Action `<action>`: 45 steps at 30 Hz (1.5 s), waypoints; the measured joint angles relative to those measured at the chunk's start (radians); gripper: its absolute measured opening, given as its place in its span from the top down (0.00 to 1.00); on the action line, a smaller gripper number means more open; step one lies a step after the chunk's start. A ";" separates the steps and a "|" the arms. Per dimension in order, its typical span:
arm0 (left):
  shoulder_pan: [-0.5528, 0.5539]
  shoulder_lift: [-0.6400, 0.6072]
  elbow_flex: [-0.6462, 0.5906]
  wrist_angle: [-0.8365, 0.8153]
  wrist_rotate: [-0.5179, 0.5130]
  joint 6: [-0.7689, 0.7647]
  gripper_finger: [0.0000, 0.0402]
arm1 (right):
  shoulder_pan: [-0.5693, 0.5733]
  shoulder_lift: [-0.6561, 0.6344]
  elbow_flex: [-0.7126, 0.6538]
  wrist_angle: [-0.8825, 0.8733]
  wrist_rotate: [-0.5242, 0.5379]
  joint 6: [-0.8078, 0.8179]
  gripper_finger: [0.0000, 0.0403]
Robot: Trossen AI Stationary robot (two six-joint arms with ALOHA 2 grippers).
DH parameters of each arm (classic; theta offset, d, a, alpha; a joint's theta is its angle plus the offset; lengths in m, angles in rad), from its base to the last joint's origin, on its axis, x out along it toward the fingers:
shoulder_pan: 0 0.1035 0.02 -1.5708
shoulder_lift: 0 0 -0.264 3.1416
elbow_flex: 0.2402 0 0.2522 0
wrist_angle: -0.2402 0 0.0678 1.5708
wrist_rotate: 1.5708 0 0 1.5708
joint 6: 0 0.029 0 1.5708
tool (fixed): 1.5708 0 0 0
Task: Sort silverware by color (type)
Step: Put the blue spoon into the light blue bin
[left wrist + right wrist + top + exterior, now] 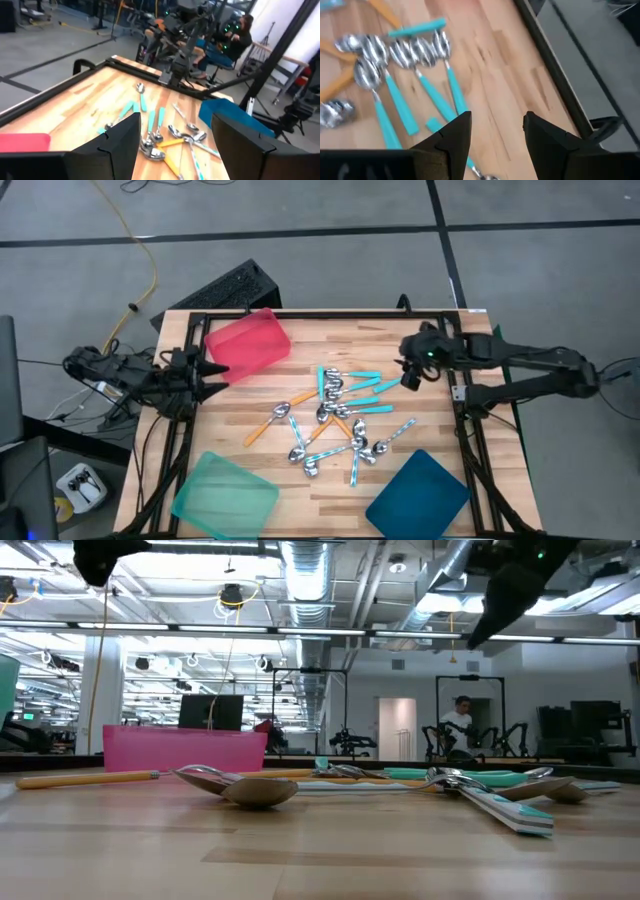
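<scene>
The silverware (pixel 340 415) lies in a loose pile on the middle of the wooden table. It is made up of orange-handled spoons (pixel 262 428), turquoise-handled spoons (pixel 365 390) and pale patterned ones (pixel 400 432). My right gripper (pixel 410 375) hangs open above the table, just right of the turquoise spoons (pixel 420 90), and slants down at them with nothing between its fingers (pixel 495 135). My left gripper (pixel 215 375) waits open at the table's left edge beside the red tray, held high and pointing across the table (pixel 175 145).
A red tray (pixel 247 342) lies at the far left, a mint-green tray (pixel 226 495) at the near left and a dark-blue tray (pixel 418 495) at the near right. A black rail (pixel 330 312) frames the table. Bare wood lies between pile and trays. A person (pixel 235 40) sits beyond the table.
</scene>
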 joint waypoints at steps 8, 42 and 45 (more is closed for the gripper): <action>0.000 0.077 0.074 -0.077 0.088 0.000 0.44 | -0.007 0.138 0.000 -0.014 -0.031 -0.049 0.50; 0.000 0.301 0.076 -0.111 0.043 0.053 0.44 | -0.085 0.560 -0.116 0.103 -0.143 -0.235 0.50; 0.000 0.317 0.076 -0.110 0.025 0.054 0.44 | -0.111 0.552 -0.116 0.108 -0.168 -0.273 0.50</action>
